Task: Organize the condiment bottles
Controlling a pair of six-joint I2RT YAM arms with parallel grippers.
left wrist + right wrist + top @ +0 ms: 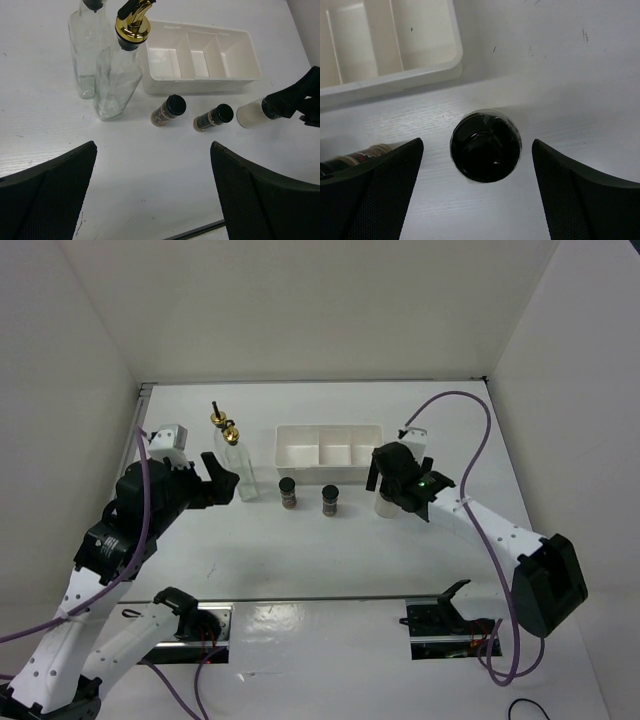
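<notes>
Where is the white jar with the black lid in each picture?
Top external: the whitish jar stands right of centre, just in front of the tray's right end.
Left wrist: the jar is at the right, at mid-height, below the tray's right corner.
Right wrist: the jar is in the centre, its black cap seen from above.
Shared landmark: the white tray.

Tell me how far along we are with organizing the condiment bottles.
Done: nothing; the tray has all three compartments empty. In hand: the right pincer sits open astride the whitish jar, not yet gripping. Still to do: that jar, two dark jars in front of the tray, two glass bottles off its left end; the left pincer is open and empty.
</notes>
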